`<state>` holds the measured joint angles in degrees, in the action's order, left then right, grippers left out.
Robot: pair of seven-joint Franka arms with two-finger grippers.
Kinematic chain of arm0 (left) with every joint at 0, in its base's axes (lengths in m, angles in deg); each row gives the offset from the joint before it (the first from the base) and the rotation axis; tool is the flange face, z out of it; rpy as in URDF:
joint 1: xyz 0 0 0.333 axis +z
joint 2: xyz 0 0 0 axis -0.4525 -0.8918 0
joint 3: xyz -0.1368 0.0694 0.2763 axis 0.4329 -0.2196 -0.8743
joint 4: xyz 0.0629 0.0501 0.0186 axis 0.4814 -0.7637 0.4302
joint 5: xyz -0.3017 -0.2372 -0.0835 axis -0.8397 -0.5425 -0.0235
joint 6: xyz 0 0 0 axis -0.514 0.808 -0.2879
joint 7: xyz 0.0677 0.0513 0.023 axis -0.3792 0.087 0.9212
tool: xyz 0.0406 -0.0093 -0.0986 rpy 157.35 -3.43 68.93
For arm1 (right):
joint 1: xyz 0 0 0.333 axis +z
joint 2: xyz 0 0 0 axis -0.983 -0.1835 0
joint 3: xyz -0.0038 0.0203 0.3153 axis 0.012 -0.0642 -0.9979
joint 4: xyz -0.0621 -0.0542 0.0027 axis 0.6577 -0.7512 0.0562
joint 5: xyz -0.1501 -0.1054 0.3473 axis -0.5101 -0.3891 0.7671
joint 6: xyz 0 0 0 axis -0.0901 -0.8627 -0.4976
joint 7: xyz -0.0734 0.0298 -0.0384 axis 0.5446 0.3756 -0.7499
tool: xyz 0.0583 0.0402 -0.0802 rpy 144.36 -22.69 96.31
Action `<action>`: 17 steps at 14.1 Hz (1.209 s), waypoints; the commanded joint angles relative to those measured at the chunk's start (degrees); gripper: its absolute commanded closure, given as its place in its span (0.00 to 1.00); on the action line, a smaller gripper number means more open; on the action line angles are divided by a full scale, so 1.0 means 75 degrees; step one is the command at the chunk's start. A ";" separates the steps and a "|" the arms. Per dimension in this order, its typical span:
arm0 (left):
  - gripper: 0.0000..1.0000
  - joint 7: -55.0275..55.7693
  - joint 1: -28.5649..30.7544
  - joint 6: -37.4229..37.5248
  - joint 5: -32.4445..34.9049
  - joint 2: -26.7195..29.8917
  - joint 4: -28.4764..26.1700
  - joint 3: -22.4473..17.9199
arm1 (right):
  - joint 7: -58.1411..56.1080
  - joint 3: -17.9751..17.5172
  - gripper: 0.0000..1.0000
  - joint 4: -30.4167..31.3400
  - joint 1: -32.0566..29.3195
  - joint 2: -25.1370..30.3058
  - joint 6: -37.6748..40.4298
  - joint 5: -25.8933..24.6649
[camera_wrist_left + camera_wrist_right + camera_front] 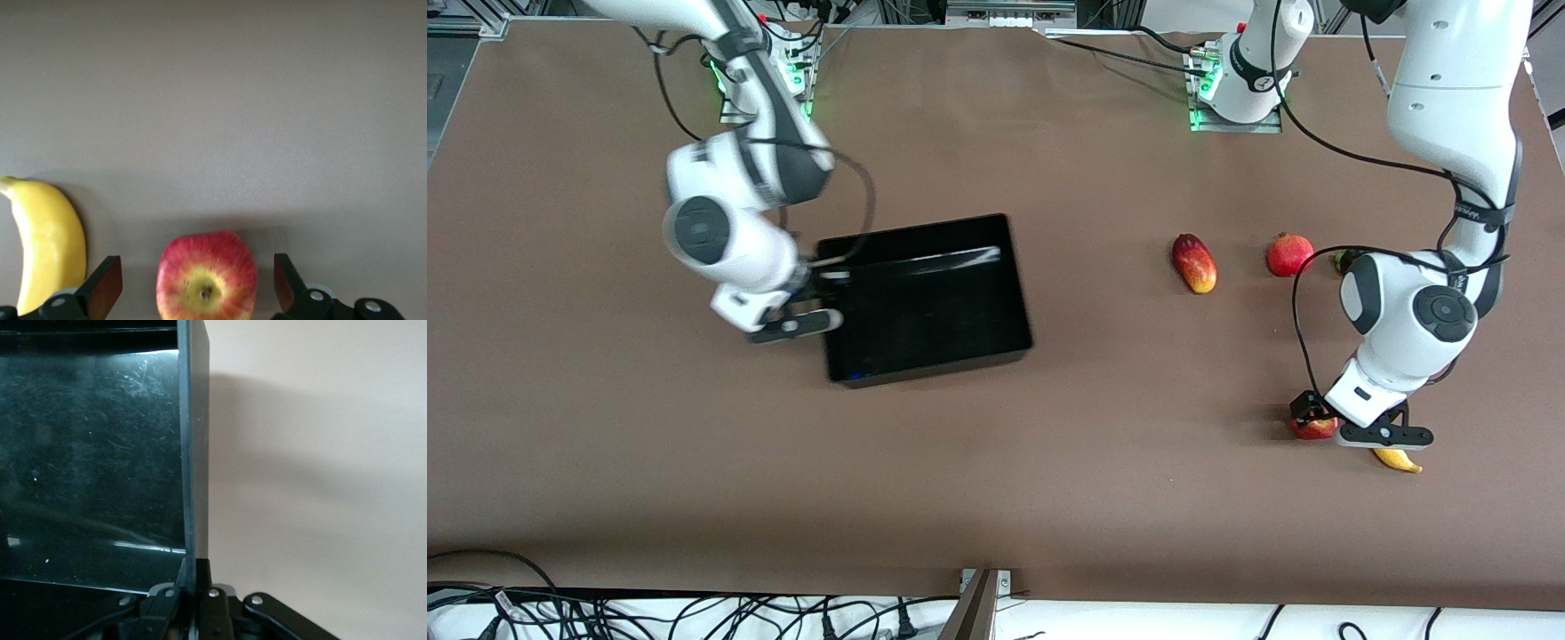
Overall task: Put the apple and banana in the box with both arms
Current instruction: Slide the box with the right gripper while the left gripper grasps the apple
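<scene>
Brown cloth covers the table [996, 480], and we take the box [925, 302] as our landmark. It is a glossy black open bin held up off the table by the right gripper, toward the right arm's end of the table, and we see nothing inside it but reflections on its floor.

Our apple [1312, 428] rests on the cloth well apart from the box, toward the left arm's end and nearer the front camera than the box. The left gripper [198, 283] is still above it, fingers [107, 283] spread wide with the apple below them, so nothing is grasped. The wrist view shows the apple's stem dimple facing the camera.

The banana [1398, 460] lies just beside the apple, a little nearer the front camera and farther from the box; in the wrist view it sits outside one open finger.

The right gripper [193, 583] is at the box wall on the right arm's side, its fingers clenched on that thin wall [194, 453].

Between the box and the left arm lie a red-yellow mango [1194, 263] and a red pomegranate [1289, 254], both farther from the front camera than the apple. A small dark green item [1341, 260] peeks out beside the pomegranate, mostly hidden by the left arm.
</scene>
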<state>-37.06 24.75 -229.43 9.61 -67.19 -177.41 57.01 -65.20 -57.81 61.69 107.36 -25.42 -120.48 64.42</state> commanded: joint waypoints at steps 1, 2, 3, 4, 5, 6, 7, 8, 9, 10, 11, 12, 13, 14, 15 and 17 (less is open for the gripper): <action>0.00 -0.0067 0.0040 -0.0540 -0.0173 -0.0443 0.0207 0.0040 | 0.1192 0.0089 1.00 -0.1151 0.0984 -0.0963 -0.0021 0.0291; 0.00 -0.0067 0.0040 -0.0553 -0.0161 -0.0514 0.0242 0.0040 | 0.1602 0.0089 1.00 -0.1328 0.1254 -0.1186 -0.0185 0.0280; 0.00 -0.0067 0.0052 -0.0553 -0.0161 -0.0549 0.0242 0.0040 | 0.1942 0.0089 1.00 -0.1527 0.1442 -0.1409 -0.0349 0.0291; 0.00 -0.0067 0.0041 -0.0576 -0.0161 -0.0608 0.0242 0.0040 | 0.2294 0.0089 1.00 -0.1726 0.1641 -0.1597 -0.0466 0.0280; 0.00 -0.0067 0.0040 -0.0588 -0.0173 -0.0666 0.0242 0.0040 | 0.2576 0.0089 1.00 -0.1902 0.1759 -0.1738 -0.0560 0.0280; 0.00 -0.0067 0.0040 -0.0588 -0.0173 -0.0690 0.0242 0.0040 | 0.2776 0.0089 1.00 -0.2124 0.1830 -0.1913 -0.0596 0.0280; 0.06 -0.0055 0.0052 -0.0588 -0.0173 -0.0702 0.0242 0.0040 | 0.2836 0.0089 1.00 -0.2266 0.1889 -0.2031 -0.0654 0.0291; 0.15 -0.0055 0.0052 -0.0588 -0.0161 -0.0702 0.0242 0.0040 | 0.2860 0.0089 1.00 -0.2360 0.1936 -0.2160 -0.0759 0.0373; 0.22 -0.0055 0.0052 -0.0588 -0.0161 -0.0714 0.0231 0.0040 | 0.2964 0.0089 1.00 -0.2396 0.2029 -0.2277 -0.0969 0.0501; 0.35 -0.0055 0.0052 -0.0588 -0.0161 -0.0714 0.0207 0.0040 | 0.3081 0.0089 1.00 -0.2396 0.2111 -0.2382 -0.1273 0.0549; 0.52 -0.0055 0.0087 -0.0577 -0.0161 -0.0714 0.0184 0.0040 | 0.3210 0.0089 1.00 -0.2396 0.2181 -0.2476 -0.1554 0.0572; 0.75 -0.0066 0.0099 -0.0588 -0.0161 -0.0714 0.0172 0.0040 | 0.3281 0.0089 1.00 -0.2396 0.2240 -0.2559 -0.1720 0.0561; 0.98 -0.0067 0.0111 -0.0577 -0.0150 -0.0714 0.0149 0.0040 | 0.3305 0.0089 1.00 -0.2396 0.2287 -0.2641 -0.1803 0.0561; 1.00 -0.0113 0.0134 -0.0553 -0.0150 -0.0679 0.0125 0.0040 | 0.3328 0.0089 1.00 -0.2396 0.2288 -0.2711 -0.1873 0.0561; 1.00 -0.0079 0.0123 -0.0472 -0.0150 -0.0562 0.0137 0.0040 | 0.3340 0.0089 1.00 -0.2396 0.2299 -0.2746 -0.1908 0.0572; 1.00 0.0166 0.0018 0.0553 -0.0161 0.0034 0.0148 0.0086 | 0.3364 0.0089 0.96 -0.2396 0.2299 -0.2759 -0.1909 0.0572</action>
<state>-36.75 25.27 -232.40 9.60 -71.23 -176.65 57.06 -40.67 -57.75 45.46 123.92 -45.22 -134.43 67.20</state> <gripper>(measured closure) 0.352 0.952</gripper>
